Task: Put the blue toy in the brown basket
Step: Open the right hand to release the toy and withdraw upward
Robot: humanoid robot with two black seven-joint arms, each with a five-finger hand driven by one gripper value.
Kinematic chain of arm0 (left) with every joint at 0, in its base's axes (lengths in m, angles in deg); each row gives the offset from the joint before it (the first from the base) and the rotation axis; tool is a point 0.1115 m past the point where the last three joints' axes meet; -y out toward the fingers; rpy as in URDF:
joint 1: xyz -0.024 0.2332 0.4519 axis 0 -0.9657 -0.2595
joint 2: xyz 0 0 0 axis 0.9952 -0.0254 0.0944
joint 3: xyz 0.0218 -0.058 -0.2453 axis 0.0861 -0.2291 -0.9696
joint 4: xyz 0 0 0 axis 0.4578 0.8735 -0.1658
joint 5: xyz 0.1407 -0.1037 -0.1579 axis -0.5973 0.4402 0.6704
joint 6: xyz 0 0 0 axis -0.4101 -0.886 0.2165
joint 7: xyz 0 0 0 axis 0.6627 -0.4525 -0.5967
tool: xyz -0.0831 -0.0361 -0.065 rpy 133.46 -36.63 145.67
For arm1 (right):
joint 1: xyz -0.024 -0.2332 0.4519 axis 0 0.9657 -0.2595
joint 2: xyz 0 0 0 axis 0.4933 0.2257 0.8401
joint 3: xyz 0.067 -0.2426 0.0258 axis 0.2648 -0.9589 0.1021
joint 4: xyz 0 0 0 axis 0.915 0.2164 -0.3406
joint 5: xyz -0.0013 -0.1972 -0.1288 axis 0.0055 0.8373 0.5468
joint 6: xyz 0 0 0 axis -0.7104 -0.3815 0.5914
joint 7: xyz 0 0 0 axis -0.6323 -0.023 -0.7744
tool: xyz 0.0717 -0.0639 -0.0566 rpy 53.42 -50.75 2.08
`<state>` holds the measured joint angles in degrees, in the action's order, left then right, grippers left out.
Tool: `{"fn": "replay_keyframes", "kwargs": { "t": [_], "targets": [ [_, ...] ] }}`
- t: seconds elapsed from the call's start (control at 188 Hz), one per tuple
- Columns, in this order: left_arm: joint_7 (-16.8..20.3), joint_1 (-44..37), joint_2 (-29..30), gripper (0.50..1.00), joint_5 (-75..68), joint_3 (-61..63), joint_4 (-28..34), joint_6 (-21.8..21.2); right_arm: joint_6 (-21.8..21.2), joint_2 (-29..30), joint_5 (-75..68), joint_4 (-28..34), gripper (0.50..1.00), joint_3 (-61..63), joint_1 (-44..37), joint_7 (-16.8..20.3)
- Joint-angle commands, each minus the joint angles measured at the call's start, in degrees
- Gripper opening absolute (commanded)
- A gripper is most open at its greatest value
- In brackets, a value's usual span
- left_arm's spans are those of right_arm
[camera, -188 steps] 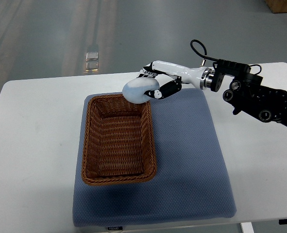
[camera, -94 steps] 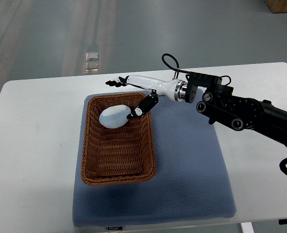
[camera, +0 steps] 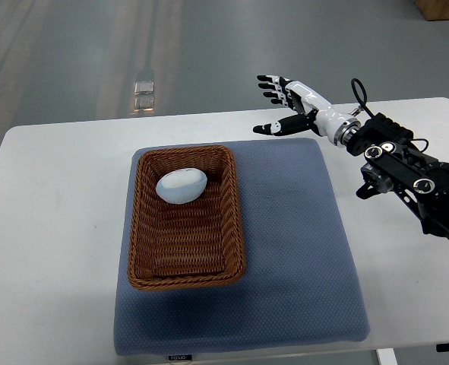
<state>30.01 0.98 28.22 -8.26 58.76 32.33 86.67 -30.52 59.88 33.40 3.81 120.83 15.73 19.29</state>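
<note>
We have a single view, looking steeply down from our own side onto the white table [camera: 57, 228], with grey floor [camera: 95, 46] filling the frame's top.

Bright even overhead light, sharp focus

Around my basket [camera: 186, 277] the blue mat [camera: 300, 251] lies bare; only the toy [camera: 181, 185] fills its far end.

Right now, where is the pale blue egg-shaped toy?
In the top view, the pale blue egg-shaped toy lies inside the brown woven basket, at its far end, left of centre; the open right robot hand is well clear.
</note>
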Motion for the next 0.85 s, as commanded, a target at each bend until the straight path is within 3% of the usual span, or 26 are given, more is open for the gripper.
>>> {"fn": "replay_keyframes", "kwargs": {
  "t": [0.0,0.49,0.842],
  "targets": [
    [0.00,0.00,0.00,1.000,-0.01,0.13,-0.08,0.00,1.03,0.09,-1.86,0.00,0.913,4.80,3.58,0.21],
    [0.00,0.00,0.00,1.000,-0.01,0.04,0.10,0.00,8.15,3.96,-16.27,-0.08,0.913,11.83,9.03,-0.23],
    [0.00,0.00,0.00,1.000,0.08,0.04,0.27,0.00,8.85,3.96,-16.36,1.50,0.913,11.83,9.03,-0.40]
  ]
}}
